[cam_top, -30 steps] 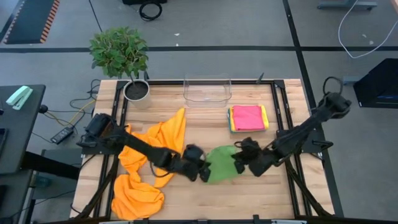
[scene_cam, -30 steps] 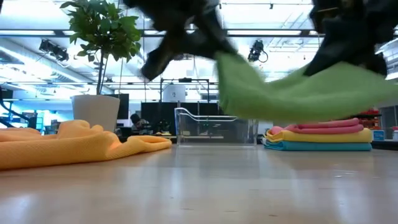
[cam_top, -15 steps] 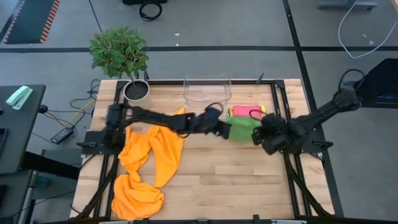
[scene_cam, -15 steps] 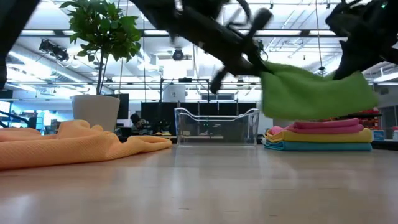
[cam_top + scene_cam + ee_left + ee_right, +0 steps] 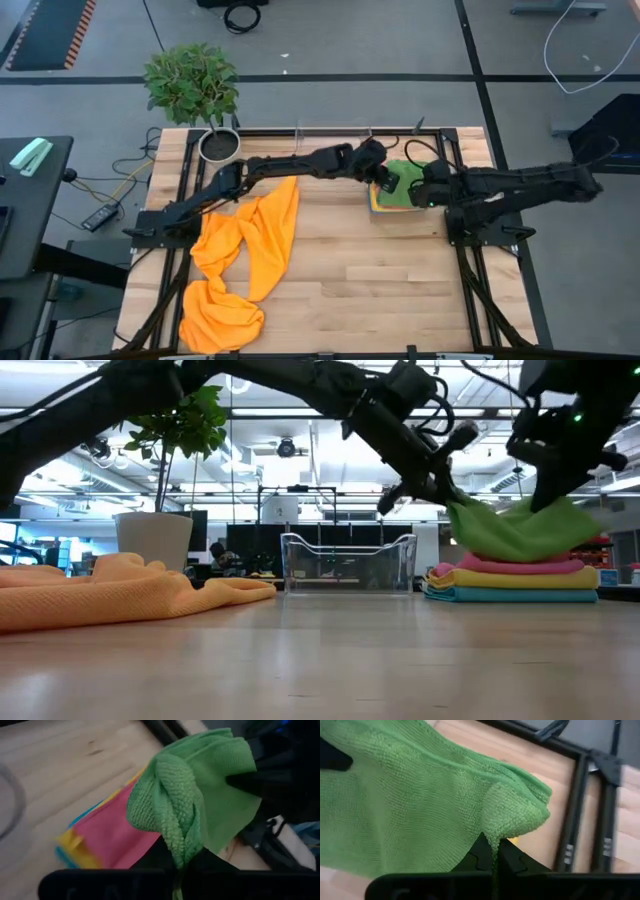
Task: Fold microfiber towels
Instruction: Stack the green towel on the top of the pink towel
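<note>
Soft green microfiber towel (image 5: 403, 181), folded, suspended over flat stack of pink, yellow and blue towels (image 5: 515, 580) at far right of wooden surface (image 5: 350, 280). Left hand (image 5: 385, 184) pinched shut on one corner, right hand (image 5: 424, 190) clamped on opposite corner. Crumpled orange towels (image 5: 240, 260) heaped at left.

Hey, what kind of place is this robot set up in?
Probably a robotics lab or workshop: a wooden table in a black frame on a grey floor with taped lines, bright ceiling lights over a large open room, and cables lying about. A potted plant softens it.
</note>
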Robot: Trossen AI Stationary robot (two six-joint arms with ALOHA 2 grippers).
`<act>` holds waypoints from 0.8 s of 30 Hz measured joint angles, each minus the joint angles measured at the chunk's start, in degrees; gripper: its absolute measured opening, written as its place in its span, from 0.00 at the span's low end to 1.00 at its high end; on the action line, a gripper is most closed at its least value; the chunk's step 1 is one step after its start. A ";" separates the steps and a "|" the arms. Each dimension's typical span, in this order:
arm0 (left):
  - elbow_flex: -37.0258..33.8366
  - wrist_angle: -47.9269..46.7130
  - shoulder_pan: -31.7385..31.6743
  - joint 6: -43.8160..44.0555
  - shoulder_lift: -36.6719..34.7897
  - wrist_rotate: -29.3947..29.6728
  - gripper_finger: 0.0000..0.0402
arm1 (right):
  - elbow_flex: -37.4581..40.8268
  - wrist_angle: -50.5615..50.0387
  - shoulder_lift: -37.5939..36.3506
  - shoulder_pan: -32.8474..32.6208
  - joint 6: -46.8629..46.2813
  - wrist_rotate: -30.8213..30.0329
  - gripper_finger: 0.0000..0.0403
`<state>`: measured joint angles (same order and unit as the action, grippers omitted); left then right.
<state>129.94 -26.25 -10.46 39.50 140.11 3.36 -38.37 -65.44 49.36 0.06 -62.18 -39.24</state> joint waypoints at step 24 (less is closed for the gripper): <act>-5.87 1.23 -1.76 -1.51 1.55 0.44 0.12 | 12.13 23.66 1.76 21.44 18.42 9.30 0.01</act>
<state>124.07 -25.02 -12.22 37.98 141.67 3.79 -26.24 -41.78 51.12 21.51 -43.75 -29.94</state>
